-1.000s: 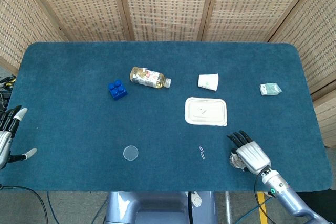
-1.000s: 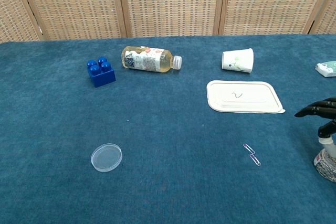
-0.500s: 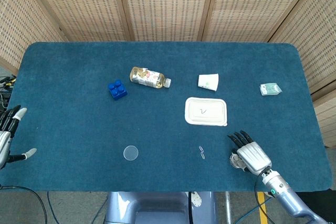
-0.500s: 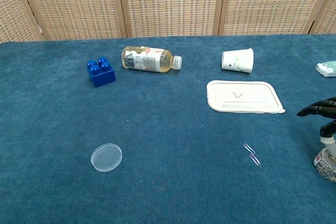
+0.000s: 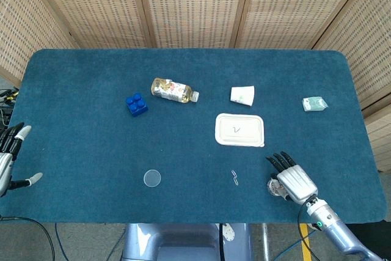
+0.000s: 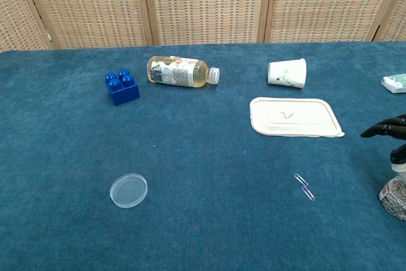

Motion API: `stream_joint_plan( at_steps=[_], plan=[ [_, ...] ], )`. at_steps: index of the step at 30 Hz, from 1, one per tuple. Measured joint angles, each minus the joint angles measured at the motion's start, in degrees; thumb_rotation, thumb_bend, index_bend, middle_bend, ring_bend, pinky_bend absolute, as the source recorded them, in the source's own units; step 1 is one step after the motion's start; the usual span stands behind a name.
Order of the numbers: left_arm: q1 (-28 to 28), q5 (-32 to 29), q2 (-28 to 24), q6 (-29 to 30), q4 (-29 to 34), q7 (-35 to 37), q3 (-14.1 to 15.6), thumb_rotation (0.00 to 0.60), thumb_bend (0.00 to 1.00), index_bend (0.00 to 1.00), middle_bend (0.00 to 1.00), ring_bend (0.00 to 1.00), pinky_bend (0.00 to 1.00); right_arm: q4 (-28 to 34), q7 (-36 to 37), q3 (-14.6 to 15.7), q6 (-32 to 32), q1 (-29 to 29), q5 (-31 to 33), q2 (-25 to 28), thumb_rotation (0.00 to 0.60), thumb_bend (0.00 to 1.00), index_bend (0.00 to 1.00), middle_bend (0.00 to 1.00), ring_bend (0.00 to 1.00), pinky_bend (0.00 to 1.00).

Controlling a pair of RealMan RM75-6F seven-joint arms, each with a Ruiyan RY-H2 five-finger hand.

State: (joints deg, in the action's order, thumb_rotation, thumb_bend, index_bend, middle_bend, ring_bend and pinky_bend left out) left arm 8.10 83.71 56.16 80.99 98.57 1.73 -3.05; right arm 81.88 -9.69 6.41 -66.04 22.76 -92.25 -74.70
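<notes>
Two hands at the blue table (image 5: 91,145): right hand (image 5: 292,178) low at the near edge, empty, fingers straight and slightly apart, just right of two paper clips (image 5: 234,177) and near of the white lidded tray (image 5: 239,129); left hand (image 5: 9,157) at far left, spread, holding nothing, well apart from the clear round lid (image 5: 152,178).

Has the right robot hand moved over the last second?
Yes, slightly. In the head view the right robot hand has shifted a hair to the right.
</notes>
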Motion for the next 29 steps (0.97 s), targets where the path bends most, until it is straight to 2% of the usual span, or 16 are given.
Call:
stream_joint_plan(
  at_steps=[6,9,11,14,16,21,26,29],
  plan=[
    [-0.10,-0.07,-0.06,0.22,-0.07,0.28,-0.08,0.600,0.00,0.00,0.00,0.00,0.00,3.60,1.58,-0.63,-4.14,-0.86,-1.45,2.83,0.600,0.32,0.56,0.07,0.00,0.04],
    [-0.22,-0.01,-0.16,0.50,-0.02,0.41,-0.12,0.600,0.00,0.00,0.00,0.00,0.00,5.23,2.84,-0.97,-7.60,-1.93,-2.32,4.50,0.600,0.15,0.38,0.07,0.00,0.03],
    [-0.33,0.13,-0.29,0.73,0.08,0.54,-0.10,0.600,0.00,0.00,0.00,0.00,0.00,6.09,3.68,-1.17,-10.01,-3.11,-2.61,5.59,0.600,0.02,0.19,0.03,0.00,0.01],
    [-0.63,0.65,-0.49,1.38,0.22,0.74,0.02,0.600,0.00,0.00,0.00,0.00,0.00,6.97,5.39,-1.36,-13.43,-5.61,-2.24,6.61,0.600,0.00,0.03,0.00,0.00,0.00],
    [-0.79,0.89,-0.57,1.68,0.29,0.78,0.08,0.600,0.00,0.00,0.00,0.00,0.00,7.55,6.12,-1.51,-15.19,-7.45,-1.49,7.08,0.600,0.00,0.00,0.00,0.00,0.00],
    [-1.32,1.34,-0.98,2.46,0.83,-0.02,0.37,0.600,0.00,0.00,0.00,0.00,0.00,7.84,5.48,-2.71,-19.29,-10.18,0.00,6.61,0.600,0.00,0.00,0.00,0.00,0.00],
    [-1.80,1.88,-1.21,3.36,1.29,-0.20,0.51,0.600,0.00,0.00,0.00,0.00,0.00,7.35,2.80,-5.35,-24.15,-13.33,1.96,5.11,0.600,0.00,0.00,0.00,0.00,0.00],
    [-1.82,1.89,-1.13,3.31,1.33,-0.45,0.53,0.600,0.00,0.00,0.00,0.00,0.00,7.17,2.72,-6.17,-24.82,-14.08,2.52,4.76,0.600,0.00,0.00,0.00,0.00,0.00]
  ],
)
